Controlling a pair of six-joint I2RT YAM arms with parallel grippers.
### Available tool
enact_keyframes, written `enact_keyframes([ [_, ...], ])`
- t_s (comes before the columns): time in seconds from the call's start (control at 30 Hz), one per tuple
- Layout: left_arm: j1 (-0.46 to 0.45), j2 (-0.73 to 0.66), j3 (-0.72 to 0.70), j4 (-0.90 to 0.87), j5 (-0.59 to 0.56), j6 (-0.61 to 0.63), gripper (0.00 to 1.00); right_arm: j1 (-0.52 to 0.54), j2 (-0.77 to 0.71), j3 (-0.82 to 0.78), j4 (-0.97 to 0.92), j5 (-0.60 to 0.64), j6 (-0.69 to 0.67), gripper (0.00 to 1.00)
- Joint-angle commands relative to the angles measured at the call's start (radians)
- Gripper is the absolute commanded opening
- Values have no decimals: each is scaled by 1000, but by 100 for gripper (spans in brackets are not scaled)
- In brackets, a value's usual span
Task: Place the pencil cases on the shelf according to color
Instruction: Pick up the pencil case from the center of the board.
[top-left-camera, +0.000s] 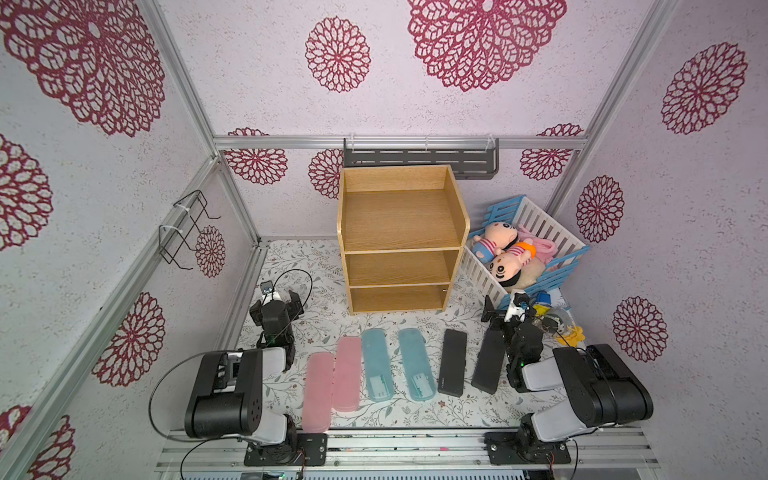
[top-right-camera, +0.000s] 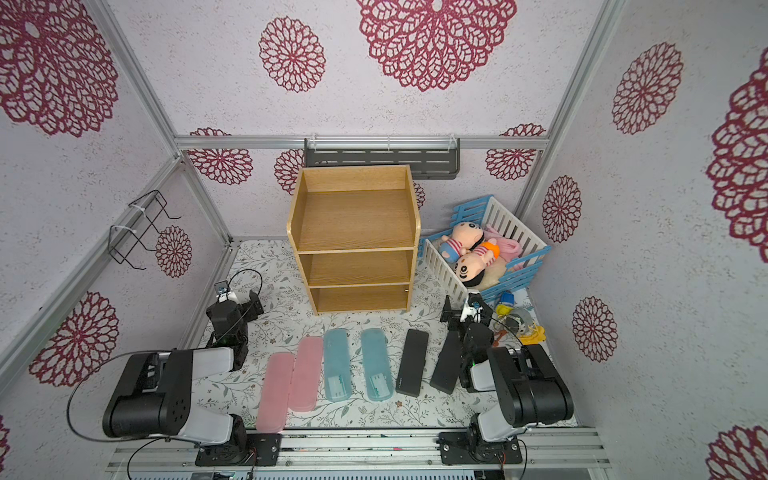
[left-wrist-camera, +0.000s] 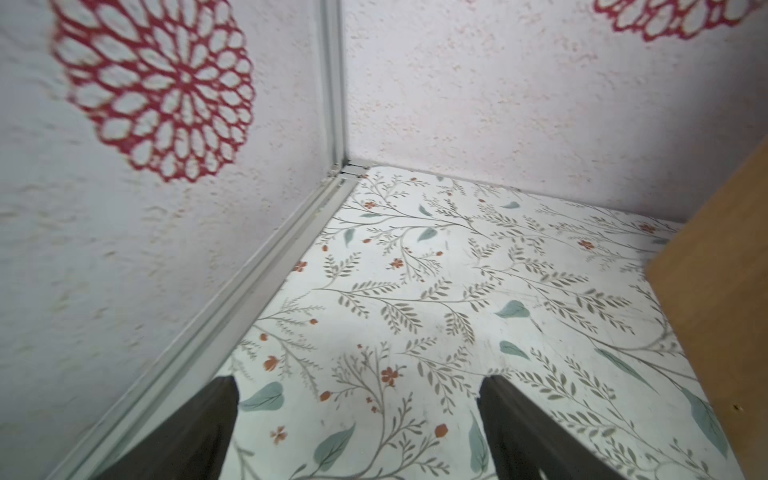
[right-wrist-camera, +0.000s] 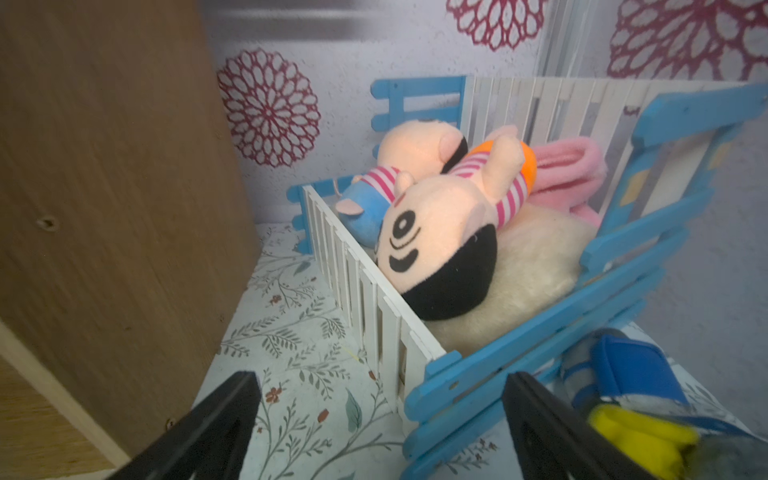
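No legible text (teal case labels (top-left-camera: 379, 384) too small)

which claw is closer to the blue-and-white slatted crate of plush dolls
Right. The right claw is just by the near corner of the blue-and-white slatted crate; the left claw is far off, past the light-wood three-tier shelf.

You have pink pencil cases (top-left-camera: 348, 374), teal pencil cases (top-left-camera: 376, 361), black pencil cases (top-left-camera: 453, 361), a light-wood shelf (top-left-camera: 401, 216), a leaf-patterned white desk (top-left-camera: 320, 291), maroon-flowered pale walls (top-left-camera: 395, 112).
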Motion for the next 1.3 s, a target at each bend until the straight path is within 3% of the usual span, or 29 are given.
enact_keyframes([
  [0.0,-41,-134,134,-324,-215,-99,97,-5,-151,192,-457,153,163,99],
  [0.07,-42,-202,216,-563,-196,-218,97,11,-215,256,-665,129,202,99],
  [0.17,-44,-301,262,-775,-132,-374,97,66,-342,263,-895,174,276,99],
  [0.27,-68,-385,270,-920,-54,-503,97,93,-489,240,-1143,178,499,99],
  [0.37,-99,-423,274,-1038,21,-576,97,137,-595,213,-1311,77,615,97],
  [0.57,-149,-400,317,-1251,110,-674,97,277,-677,262,-1665,172,738,97],
  [0.97,-237,-361,324,-1256,242,-702,97,513,-478,335,-1890,247,994,96],
  [1.27,-246,-358,341,-1230,335,-686,97,576,-440,337,-1999,244,1092,99],
])
